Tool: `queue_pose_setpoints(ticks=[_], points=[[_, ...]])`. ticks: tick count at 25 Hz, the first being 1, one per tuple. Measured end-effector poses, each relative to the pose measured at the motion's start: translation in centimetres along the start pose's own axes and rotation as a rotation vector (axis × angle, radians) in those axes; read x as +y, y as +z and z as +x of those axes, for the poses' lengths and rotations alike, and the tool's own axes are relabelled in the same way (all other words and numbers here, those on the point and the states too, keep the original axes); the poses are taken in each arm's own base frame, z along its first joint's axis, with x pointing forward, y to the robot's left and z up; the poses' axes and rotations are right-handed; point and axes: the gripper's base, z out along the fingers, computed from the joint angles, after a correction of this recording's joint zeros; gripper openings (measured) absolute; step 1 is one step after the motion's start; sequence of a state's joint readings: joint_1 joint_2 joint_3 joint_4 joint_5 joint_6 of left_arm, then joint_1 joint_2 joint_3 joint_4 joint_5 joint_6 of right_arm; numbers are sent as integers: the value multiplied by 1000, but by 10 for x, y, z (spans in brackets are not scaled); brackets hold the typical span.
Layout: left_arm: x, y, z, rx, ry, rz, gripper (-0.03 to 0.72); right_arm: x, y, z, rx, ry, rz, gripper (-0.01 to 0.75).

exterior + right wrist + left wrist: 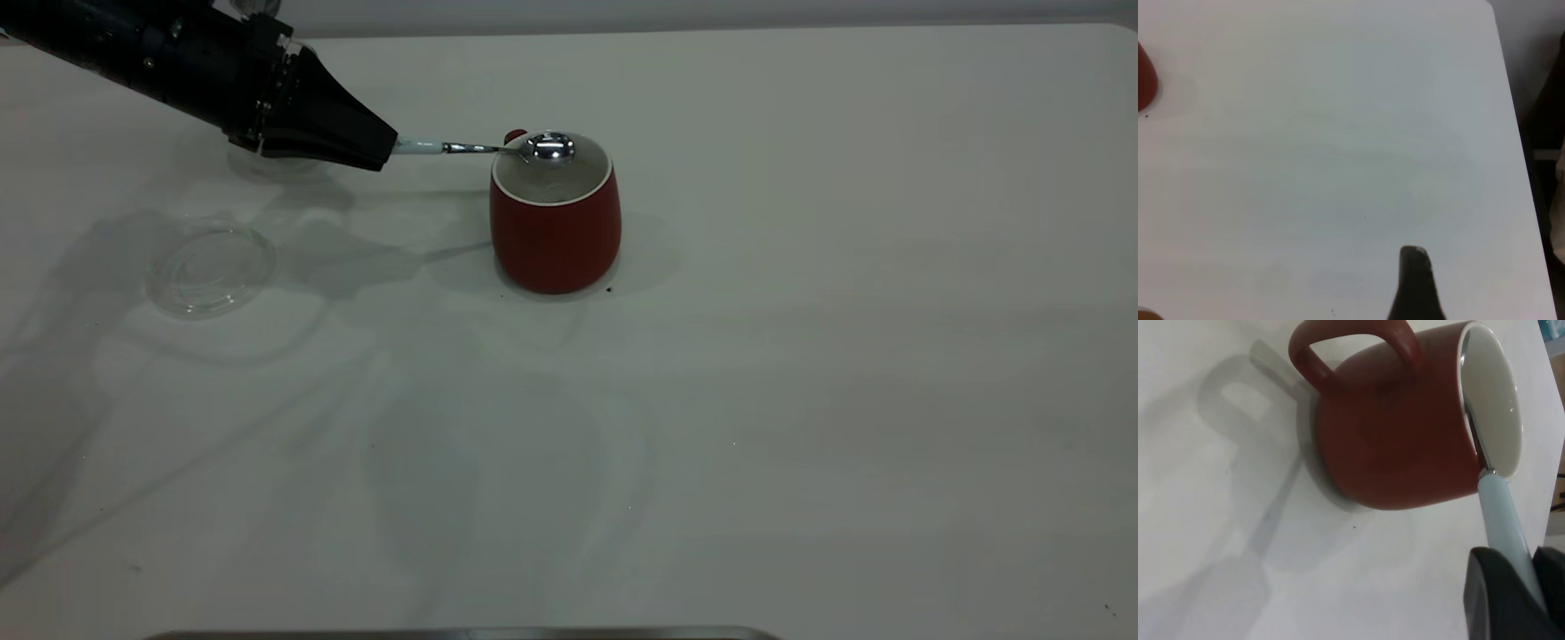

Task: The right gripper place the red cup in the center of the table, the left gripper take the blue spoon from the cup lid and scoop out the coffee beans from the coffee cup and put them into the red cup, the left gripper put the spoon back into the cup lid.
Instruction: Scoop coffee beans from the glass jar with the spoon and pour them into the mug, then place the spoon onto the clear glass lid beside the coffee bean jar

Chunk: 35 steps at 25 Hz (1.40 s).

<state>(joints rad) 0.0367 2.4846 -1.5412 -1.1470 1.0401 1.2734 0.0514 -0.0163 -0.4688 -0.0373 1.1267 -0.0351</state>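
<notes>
Dumping step: spoon over red cup.
Desk [800, 400]; red cup [555, 222] nr desk centre; cup lid [211, 267] empty, nr left edge. Left gripper [378, 149] fingers clamped on blue spoon [498, 148], bowl over cup mouth. Next: prob tip beans in or return spoon to lid. Right fingers: can't tell.

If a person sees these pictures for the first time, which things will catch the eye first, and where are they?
First is the red cup, upright near the middle of the white table. Next is the left gripper, reaching in from the upper left of the exterior view and shut on the blue spoon, whose shiny bowl sits over the cup's mouth. A clear cup lid lies empty left of the cup.
</notes>
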Motion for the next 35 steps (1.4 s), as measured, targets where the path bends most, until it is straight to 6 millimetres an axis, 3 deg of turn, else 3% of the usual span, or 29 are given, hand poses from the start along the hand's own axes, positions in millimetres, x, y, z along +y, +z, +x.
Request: queue_pose_setpoints(ticks=[11,17,22,27,31,35], points=[[-7,-1,-4,-46,-55,76,126,0,0,0,0,0,0,590],[-12,-15,-10,-89,-108,117,126,0,0,0,0,0,0,590],[-31,-65,-25,-163,-126,68,126,0,0,0,0,0,0,590],[-48,-135,-31,-291,-212,8,126,0,0,0,0,0,0,590],[-51,-180,-18,-298,-324,-85,126,0,0,0,0,0,0,590],[-41,-198,7,-262,-408,-151,126,0,0,0,0,0,0,590]])
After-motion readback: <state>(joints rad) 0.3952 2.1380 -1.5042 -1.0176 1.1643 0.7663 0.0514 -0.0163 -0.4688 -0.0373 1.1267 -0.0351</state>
